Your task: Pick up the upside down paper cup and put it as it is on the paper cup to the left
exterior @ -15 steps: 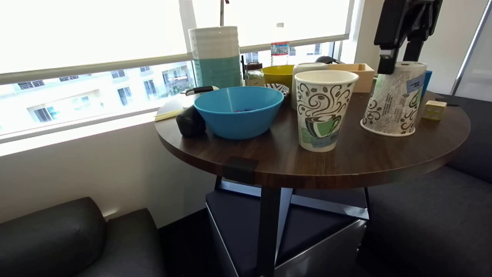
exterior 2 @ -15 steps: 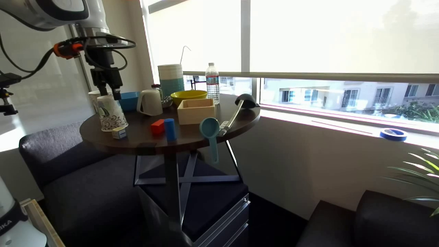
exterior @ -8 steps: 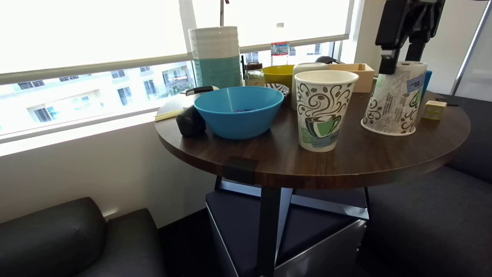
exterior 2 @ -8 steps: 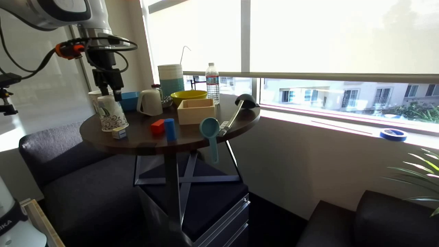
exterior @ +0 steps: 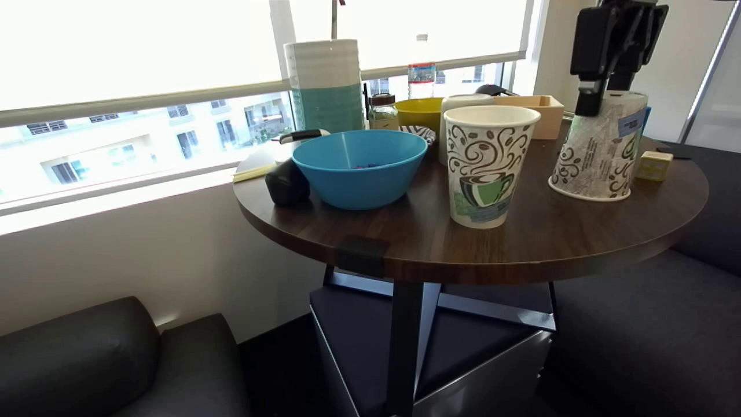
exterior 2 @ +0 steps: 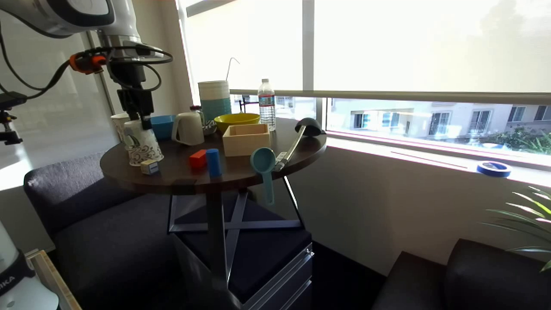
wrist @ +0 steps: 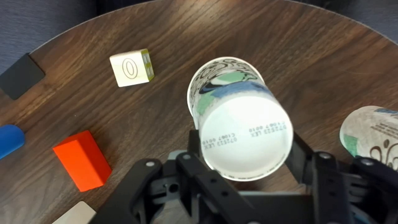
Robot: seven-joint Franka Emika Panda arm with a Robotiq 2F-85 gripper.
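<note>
1. Nearest in an exterior view stands the upright paper cup [exterior: 485, 168], unmoved.
2. Beyond it, the jaws, drawn closer together, grasp the upside-down paper cup [exterior: 599, 150], slightly shifted, rim-down on the surface [exterior: 411, 240].
3. Farther, the 0-marked cube [wrist: 129, 69] is unmoved.

Rnd brown wood table [exterior: 556, 234] is carrying a lot. Upside-down cup [exterior: 596, 153] is standing rim-down on it, w/ small yellow-white block [wrist: 130, 69] sitting nr. In an exterior view, upright cup [exterior: 488, 168] is standing betw. that cup & blue bowl [exterior: 360, 182]. Red block [wrist: 83, 160] is lying nr blue cylinder [exterior 2: 213, 163], wood box [exterior 2: 246, 146] sitting nr 'em; ladle [exterior 2: 309, 125] & scoop [exterior 2: 263, 161] are resting at the edge.
</note>
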